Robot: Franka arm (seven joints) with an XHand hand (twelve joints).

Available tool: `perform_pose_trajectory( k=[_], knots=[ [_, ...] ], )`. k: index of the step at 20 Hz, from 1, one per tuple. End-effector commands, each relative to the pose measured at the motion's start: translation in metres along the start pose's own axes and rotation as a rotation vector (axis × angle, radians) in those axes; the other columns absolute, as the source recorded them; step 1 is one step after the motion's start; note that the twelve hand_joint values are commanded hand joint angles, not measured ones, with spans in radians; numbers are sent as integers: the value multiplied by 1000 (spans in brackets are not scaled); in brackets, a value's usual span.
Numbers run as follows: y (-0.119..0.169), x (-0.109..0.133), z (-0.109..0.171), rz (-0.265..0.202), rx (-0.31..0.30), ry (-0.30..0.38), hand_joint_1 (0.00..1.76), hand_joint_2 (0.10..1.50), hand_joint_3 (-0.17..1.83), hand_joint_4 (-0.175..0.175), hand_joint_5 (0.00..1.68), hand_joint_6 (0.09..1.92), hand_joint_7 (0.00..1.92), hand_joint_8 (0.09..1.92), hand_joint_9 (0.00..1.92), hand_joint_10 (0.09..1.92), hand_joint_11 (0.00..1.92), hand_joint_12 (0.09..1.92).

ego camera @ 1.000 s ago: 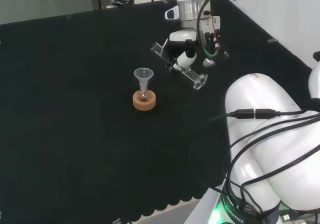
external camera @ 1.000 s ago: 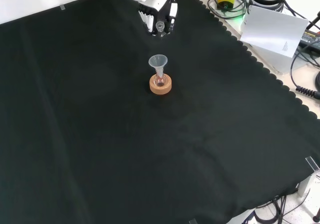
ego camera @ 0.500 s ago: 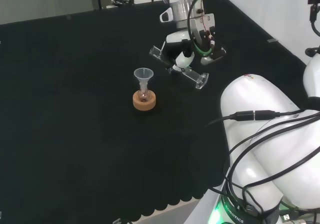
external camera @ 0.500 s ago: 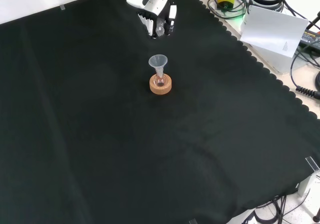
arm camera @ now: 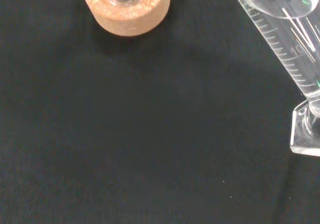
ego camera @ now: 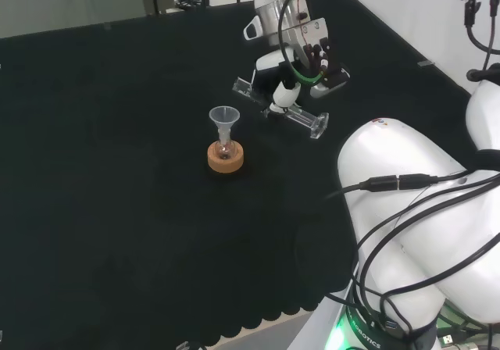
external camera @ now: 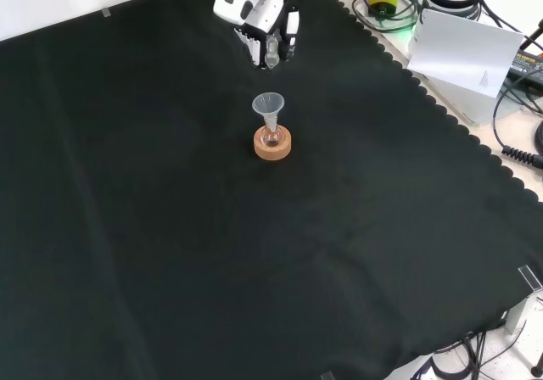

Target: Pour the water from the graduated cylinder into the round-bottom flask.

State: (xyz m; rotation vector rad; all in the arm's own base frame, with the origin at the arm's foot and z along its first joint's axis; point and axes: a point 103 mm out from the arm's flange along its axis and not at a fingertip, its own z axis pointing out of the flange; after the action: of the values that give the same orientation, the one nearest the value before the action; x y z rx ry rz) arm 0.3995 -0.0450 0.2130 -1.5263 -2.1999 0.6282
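A small round-bottom flask [ego camera: 225, 150] stands on a cork ring [ego camera: 226, 160] mid-cloth, with a clear funnel [ego camera: 224, 118] in its neck. In the head view the hand [ego camera: 283, 94] hovers just right of the funnel, shut on a clear graduated cylinder [ego camera: 301, 117]. The cylinder is tilted nearly flat, its mouth towards the funnel and its foot to the right. In the front view the hand [external camera: 254, 8] is beyond the funnel [external camera: 268, 104], and the cylinder [external camera: 271, 52] points at it. Seen from the wrist, the cylinder [arm camera: 285, 40] and cork ring [arm camera: 126, 10] are close.
The arm's white links [ego camera: 422, 225] stand at the right of the head view. In the front view, the cloth's scalloped edge [external camera: 441, 117] runs along the right, with cables and a white box [external camera: 465, 51] beyond it.
The hand has moved a little to the left in the head view, towards the funnel. The cylinder has tipped flatter, its mouth lower than before. Flask and funnel have stayed put.
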Motion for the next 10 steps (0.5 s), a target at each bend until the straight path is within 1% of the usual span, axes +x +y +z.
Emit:
perform_pose_trajectory(
  k=[1,6,8,10],
  knots=[
    [1,-3,0,33,65,-25,1119,1107,-4,-53,1012,965,1263,368,1526,87,1385,682],
    [4,-5,2,45,119,-33,1118,1107,-3,-52,1012,965,1266,365,1527,87,1387,682],
    [5,-6,3,57,150,-33,1118,1107,-3,-52,1012,965,1267,364,1527,87,1388,682],
    [6,-6,4,64,165,-39,1118,1107,-3,-52,1012,965,1268,363,1528,87,1388,682]
  ],
)
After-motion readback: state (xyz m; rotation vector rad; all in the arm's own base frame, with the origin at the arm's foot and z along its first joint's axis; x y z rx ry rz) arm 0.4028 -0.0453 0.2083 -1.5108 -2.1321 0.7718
